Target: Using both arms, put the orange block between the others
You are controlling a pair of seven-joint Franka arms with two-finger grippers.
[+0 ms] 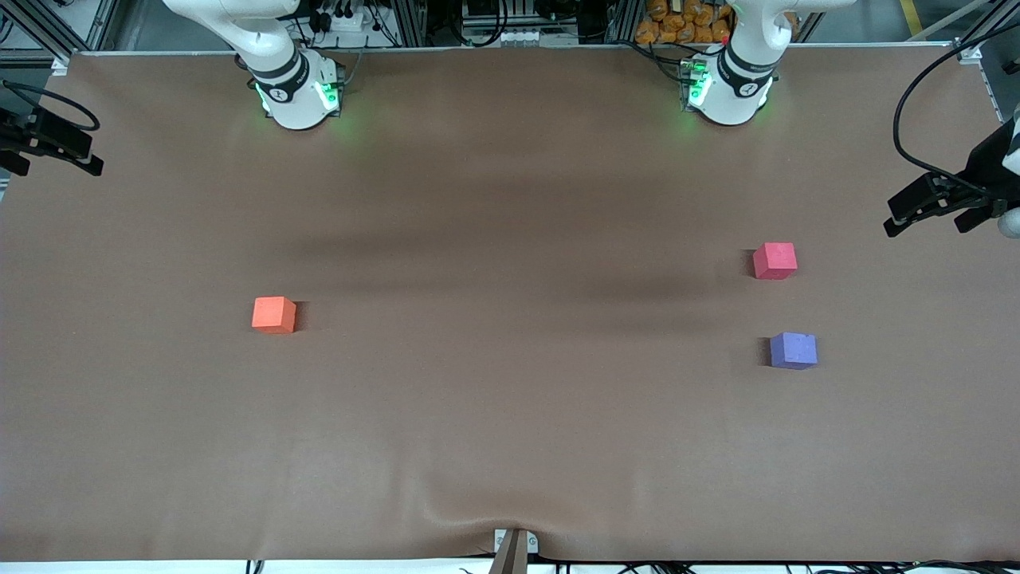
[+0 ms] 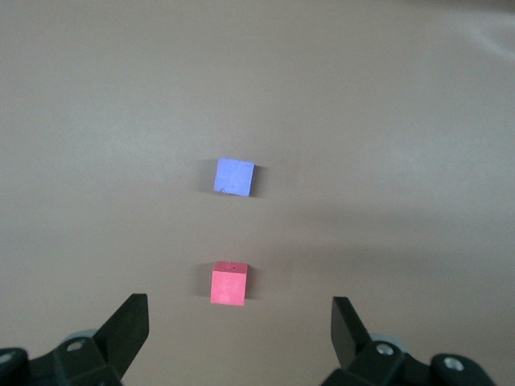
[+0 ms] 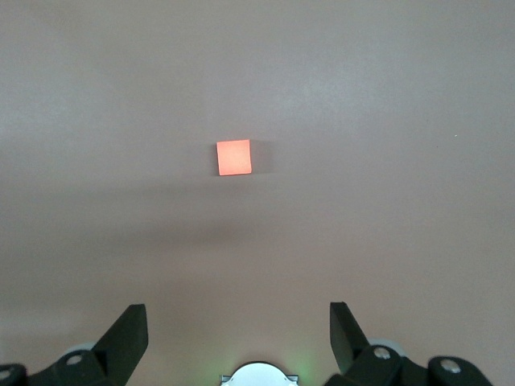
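Nearest the front camera, toward the left arm's end of the bench (image 1: pixel 510 446): purple-blue cube (image 1: pixel 793 351), pinkish-red cube (image 1: pixel 774 261) just farther back, a gap between them. Toward the right arm's end, well apart from both: orange block (image 1: pixel 273 314). Raised at either bench end, empty, fingers spread wide: left gripper (image 2: pixel 240 326), right gripper (image 3: pixel 238 326).

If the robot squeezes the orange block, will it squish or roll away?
The orange block looks like matte foam, so it would probably give a little and feel light. Its flat faces sit square on the table, so it should slide rather than roll. The dull surface likely grips well between fingers.
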